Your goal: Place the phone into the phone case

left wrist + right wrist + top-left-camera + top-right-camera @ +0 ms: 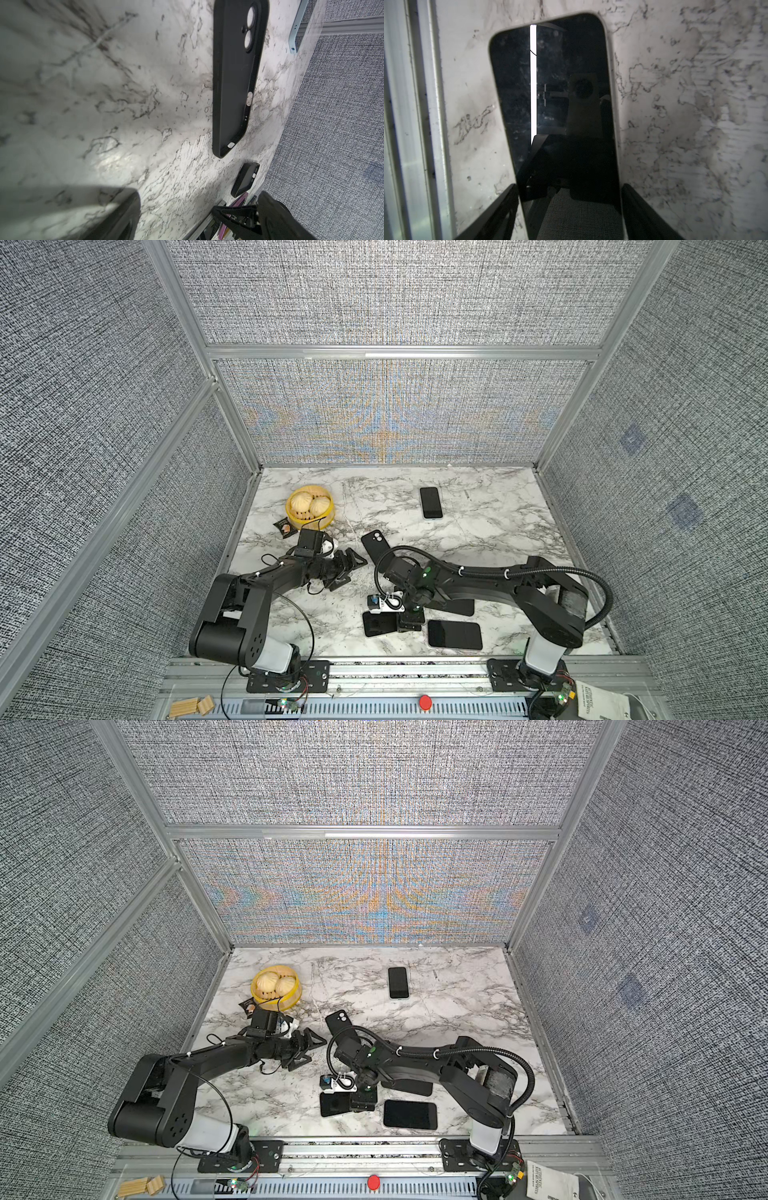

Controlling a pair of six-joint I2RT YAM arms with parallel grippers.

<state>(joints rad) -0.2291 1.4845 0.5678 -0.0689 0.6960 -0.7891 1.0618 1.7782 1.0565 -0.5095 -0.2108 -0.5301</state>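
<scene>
straddling the phone [560, 104], the right pincer [569, 187] stands low with one finger along each long side of it. the jaws are wide apart and lie close against the two edges, but i cannot tell if they press them. the phone lies flat, screen up, near the front edge of the bench [498, 531], about at its middle. taking it across the narrow width is, i think, the only way the fingers can go around it, and it leaves the back free for the case.

the phone case [375, 545] lies nearer the middle of the bench, the camera holes toward the far edge and, as it seems, the hollow side up, so the phone can go in from above. its near end is hidden under the right arm.

the left pincer [351, 570] is wide open and empty, near the case on the side of the left edge, probably there to steady it.

a second phone [430, 503] near the far edge, a dark phone [454, 634] by the front edge and a yellow basket [328, 522] of buns are not involved.
</scene>
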